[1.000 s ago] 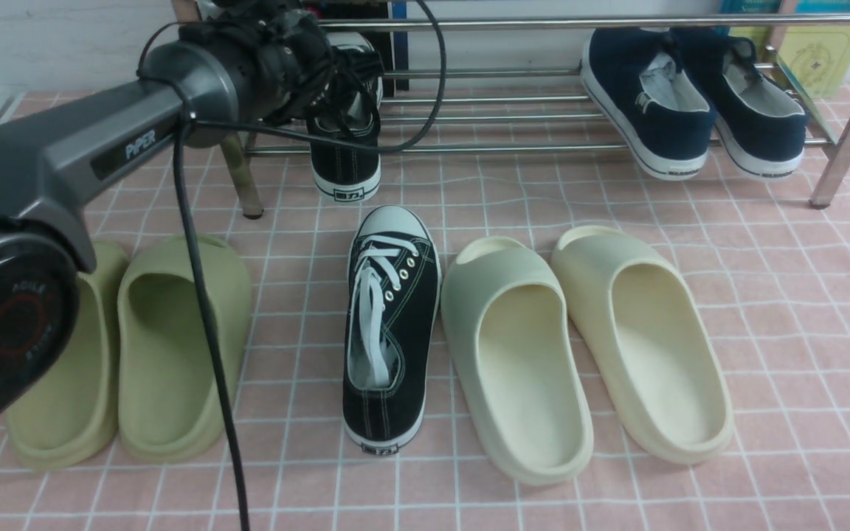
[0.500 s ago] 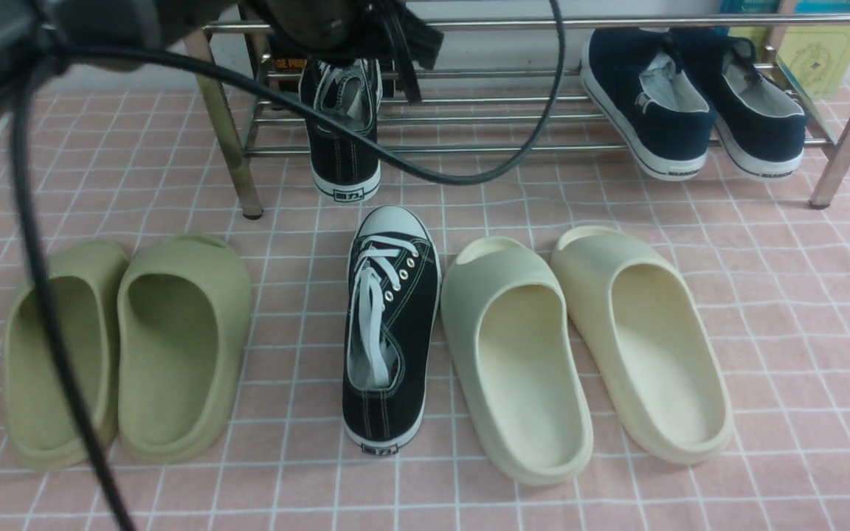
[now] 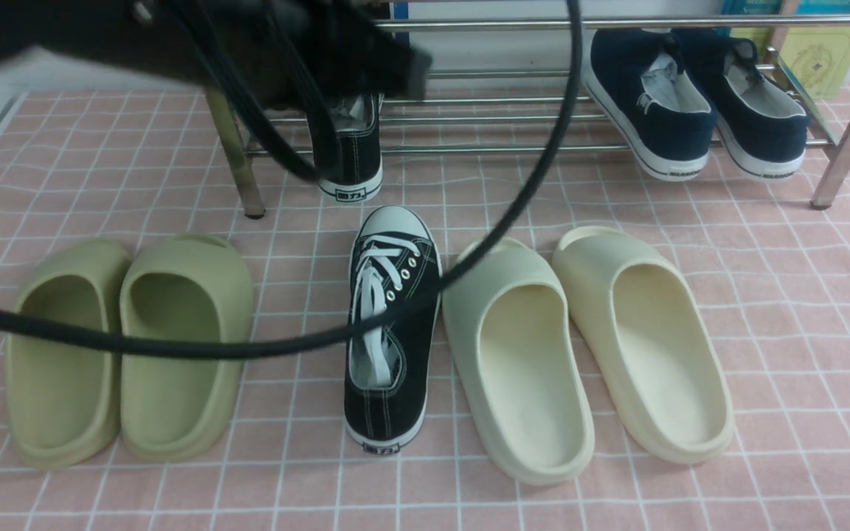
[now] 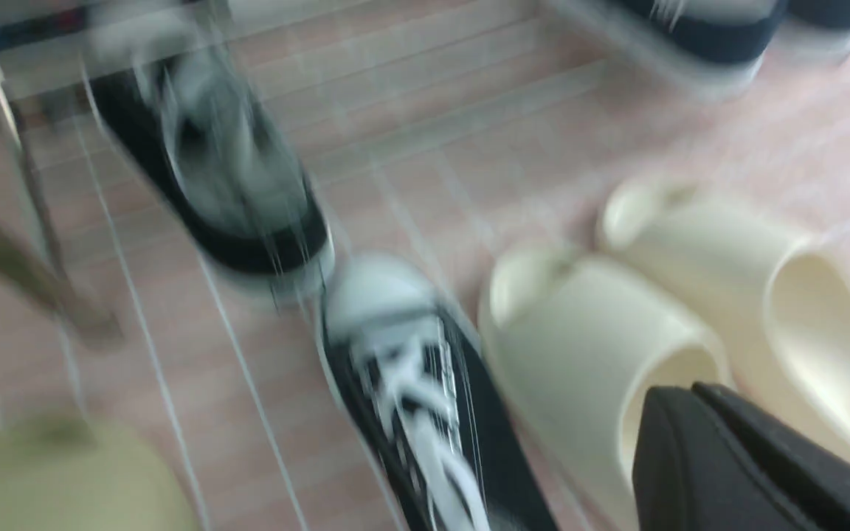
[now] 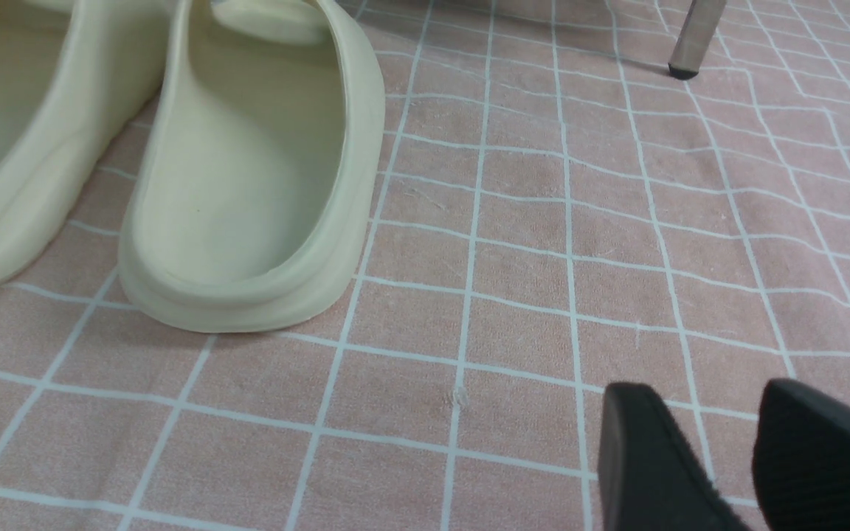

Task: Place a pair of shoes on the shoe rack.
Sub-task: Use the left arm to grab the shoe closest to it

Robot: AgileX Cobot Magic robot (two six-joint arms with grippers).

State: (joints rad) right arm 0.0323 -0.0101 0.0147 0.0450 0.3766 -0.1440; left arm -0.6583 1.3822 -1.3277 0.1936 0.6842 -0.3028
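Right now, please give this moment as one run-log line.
first sneaker: on shoe rack | second sneaker: on floor | left fingers: unclear | right fingers: open, empty

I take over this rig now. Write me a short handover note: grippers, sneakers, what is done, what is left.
Left gripper: fingers together, empty, near the rack.
Right gripper: open, empty, low over the floor cloth.
Done: one black sneaker sits on the rack's lower bars, heel outward.
Left to do: second black sneaker lies on the cloth between green slides and cream slides; put it on the rack.
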